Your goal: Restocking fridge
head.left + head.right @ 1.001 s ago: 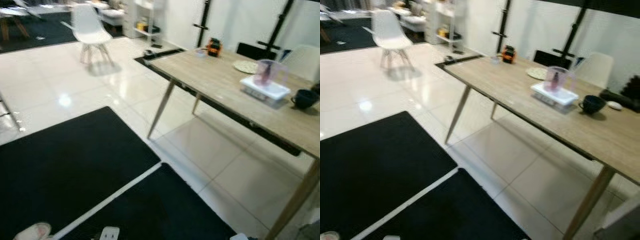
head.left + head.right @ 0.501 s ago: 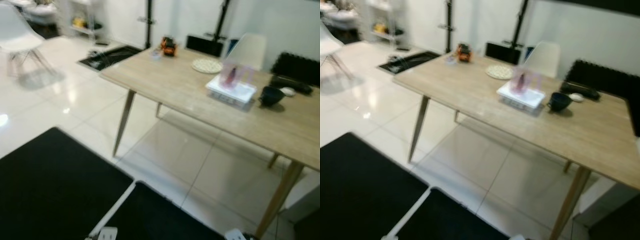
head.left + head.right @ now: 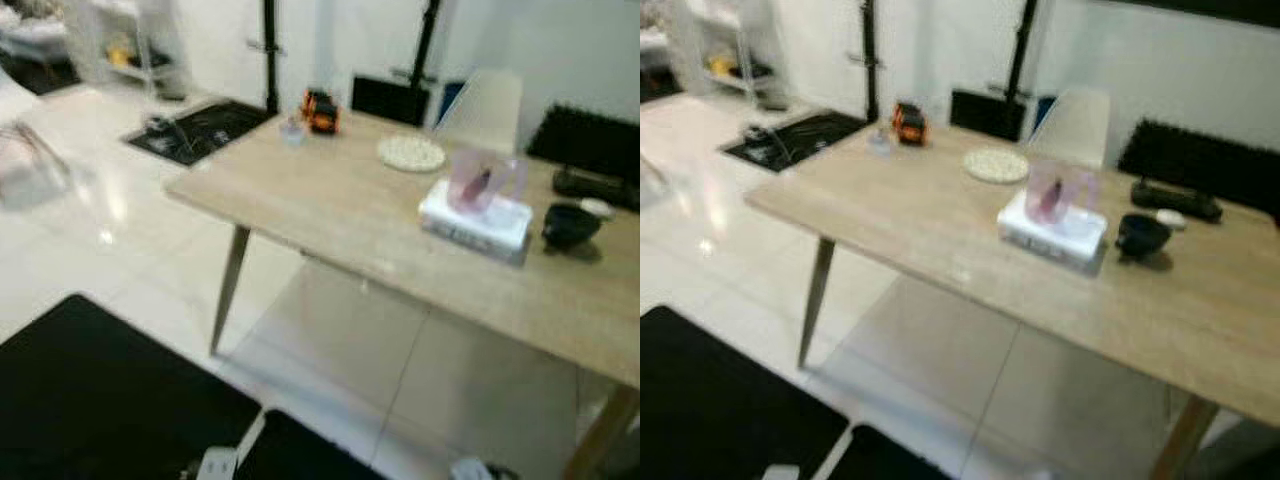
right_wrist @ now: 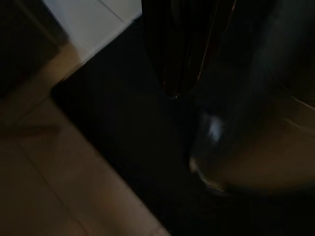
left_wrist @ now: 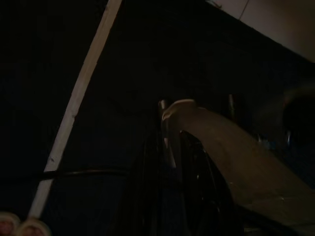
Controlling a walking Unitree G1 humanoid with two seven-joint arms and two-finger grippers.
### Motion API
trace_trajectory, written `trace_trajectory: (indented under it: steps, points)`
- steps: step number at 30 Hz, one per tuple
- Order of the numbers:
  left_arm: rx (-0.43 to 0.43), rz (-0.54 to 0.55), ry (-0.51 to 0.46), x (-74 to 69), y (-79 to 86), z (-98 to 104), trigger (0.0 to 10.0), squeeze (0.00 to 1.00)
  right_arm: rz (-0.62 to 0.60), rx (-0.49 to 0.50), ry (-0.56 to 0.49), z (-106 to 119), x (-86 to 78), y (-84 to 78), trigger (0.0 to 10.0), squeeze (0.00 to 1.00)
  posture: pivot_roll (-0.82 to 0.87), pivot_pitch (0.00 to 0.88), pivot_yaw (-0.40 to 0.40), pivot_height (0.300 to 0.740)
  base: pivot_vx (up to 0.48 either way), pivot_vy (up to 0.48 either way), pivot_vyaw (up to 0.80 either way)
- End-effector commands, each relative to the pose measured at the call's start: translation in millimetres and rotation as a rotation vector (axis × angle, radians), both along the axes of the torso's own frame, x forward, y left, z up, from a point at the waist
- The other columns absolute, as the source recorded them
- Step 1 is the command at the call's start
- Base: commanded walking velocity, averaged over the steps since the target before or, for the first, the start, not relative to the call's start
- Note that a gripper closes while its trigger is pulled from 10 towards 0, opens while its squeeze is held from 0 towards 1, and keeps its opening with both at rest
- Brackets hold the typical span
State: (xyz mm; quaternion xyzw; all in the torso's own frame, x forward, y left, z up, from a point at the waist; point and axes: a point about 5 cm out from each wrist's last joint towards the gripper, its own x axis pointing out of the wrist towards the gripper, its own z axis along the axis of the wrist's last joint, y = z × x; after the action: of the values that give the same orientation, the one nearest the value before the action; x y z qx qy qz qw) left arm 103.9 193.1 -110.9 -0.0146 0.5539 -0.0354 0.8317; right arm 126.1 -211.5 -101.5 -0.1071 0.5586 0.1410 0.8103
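A wooden table (image 3: 340,215) bearing a white box (image 3: 476,222) and dark cup (image 3: 570,224) stands ahead; claw states unclear.

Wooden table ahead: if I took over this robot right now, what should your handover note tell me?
Left gripper and right gripper are moving over dark floor. The wooden table ahead carries a pink jug on a white box, a dark cup beside it, and a round mat farther back. Done and left: these pictures cannot settle how far the restocking stands.
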Motion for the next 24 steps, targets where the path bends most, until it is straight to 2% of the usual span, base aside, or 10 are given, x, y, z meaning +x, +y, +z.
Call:
trace_trajectory:
  steps: [1,6,17,24]
  points:
    - [-0.007,-0.010,0.074,-18.1,-3.8,-5.3,10.0,0.00,-0.020,-0.011,0.030,-2.0,-8.8,-5.0,10.0,0.00,-0.06,0.000,-0.046,0.740,0.356,0.000,0.00]
    - [-0.010,-0.014,0.059,-14.3,-5.7,-4.6,10.0,0.00,-0.022,-0.014,0.030,-2.1,-8.9,-5.1,10.0,0.00,-0.07,0.000,-0.045,0.740,0.310,0.000,0.00]
    - [-0.032,-0.043,0.053,-10.9,-11.1,-4.3,10.0,0.00,-0.028,-0.012,0.034,-2.4,-10.2,-5.4,10.0,0.00,-0.07,0.000,-0.041,0.740,0.000,0.000,0.00]
    - [-0.030,-0.064,0.060,-11.8,-11.8,-4.5,10.0,0.00,-0.028,-0.012,0.036,-2.2,-10.3,-6.1,10.0,0.00,-0.07,0.000,-0.043,0.740,0.000,-0.430,0.00]
